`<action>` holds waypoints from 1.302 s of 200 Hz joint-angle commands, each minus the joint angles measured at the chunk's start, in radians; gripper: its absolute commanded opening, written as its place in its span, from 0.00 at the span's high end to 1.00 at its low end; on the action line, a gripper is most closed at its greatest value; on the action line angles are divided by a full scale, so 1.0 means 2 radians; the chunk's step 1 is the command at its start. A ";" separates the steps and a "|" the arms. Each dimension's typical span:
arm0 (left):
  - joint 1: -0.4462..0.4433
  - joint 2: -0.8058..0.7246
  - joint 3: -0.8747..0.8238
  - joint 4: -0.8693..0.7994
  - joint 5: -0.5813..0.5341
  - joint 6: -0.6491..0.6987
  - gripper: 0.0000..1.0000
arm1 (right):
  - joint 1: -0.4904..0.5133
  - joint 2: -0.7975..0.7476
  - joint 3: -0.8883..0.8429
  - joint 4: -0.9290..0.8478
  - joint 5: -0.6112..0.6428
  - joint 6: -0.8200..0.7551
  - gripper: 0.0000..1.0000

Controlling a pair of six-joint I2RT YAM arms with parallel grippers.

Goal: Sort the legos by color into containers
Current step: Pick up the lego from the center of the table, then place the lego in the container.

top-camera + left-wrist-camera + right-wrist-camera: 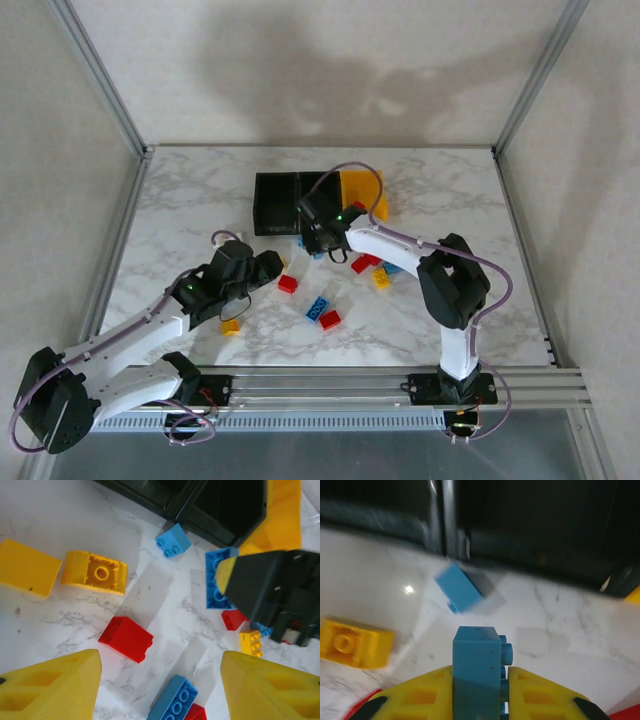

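White marble table (200,190) carries scattered legos (288,284) and three joined containers (258,205).

Overhead view of a white marble table (180,200). In the upper centre sits a joined row of two black bins (275,203) and a yellow-orange bin (362,188). The right gripper (321,245) hangs just below them, the left gripper (274,266) left of centre. A red lego (288,284), blue lego (318,309) and yellow lego (231,326) lie scattered nearby.
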 commanded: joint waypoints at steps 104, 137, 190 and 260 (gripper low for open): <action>0.027 0.021 0.033 0.022 0.027 0.011 0.36 | -0.083 0.192 0.291 -0.088 0.015 0.005 0.79; 0.030 0.014 0.027 0.016 0.024 0.009 0.36 | -0.086 0.227 0.316 -0.091 0.012 0.009 0.78; 0.033 0.008 0.025 0.013 0.022 0.008 0.36 | -0.087 0.244 0.321 -0.088 0.009 0.014 0.69; 0.033 -0.014 0.014 -0.003 0.012 0.001 0.36 | -0.086 0.207 0.306 -0.084 0.014 0.014 0.62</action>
